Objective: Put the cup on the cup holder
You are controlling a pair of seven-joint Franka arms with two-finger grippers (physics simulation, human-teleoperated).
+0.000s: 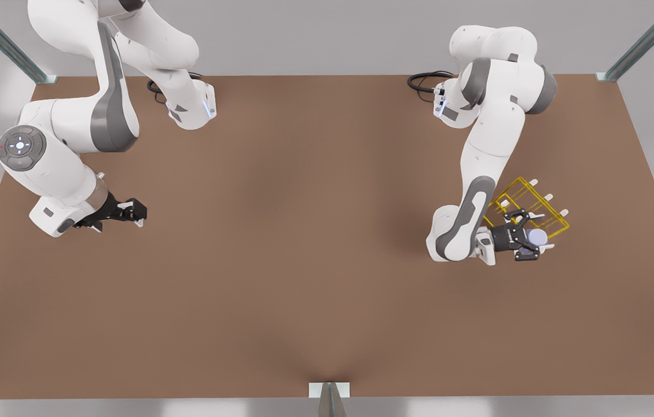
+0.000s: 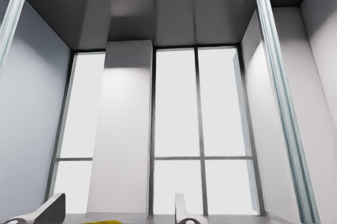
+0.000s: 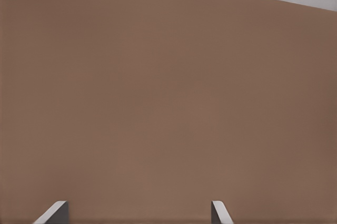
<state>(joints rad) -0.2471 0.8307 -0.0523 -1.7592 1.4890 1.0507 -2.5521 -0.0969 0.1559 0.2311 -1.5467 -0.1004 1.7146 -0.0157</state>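
Cup (image 1: pixel 537 237) sits between the left gripper's (image 1: pixel 535 236) spread fingers, over the cup holder's (image 1: pixel 555 223) near edge.

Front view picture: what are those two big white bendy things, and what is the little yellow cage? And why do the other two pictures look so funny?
Those are two robot arms standing on a brown table, drawn by a computer. The front view looks down on the table. The other two pictures come from small cameras on the arms' wrists.

At the end of each arm is a gripper with two fingers, like a pincer. The left gripper is at the front view's right. Its fingers are spread on either side of a small lavender-blue cup, at the edge of the yellow wire cup holder. I cannot tell if they touch the cup. Its camera points at the room's windows.

The right gripper waits at the front view's left, open and holding nothing. Its camera sees bare table.
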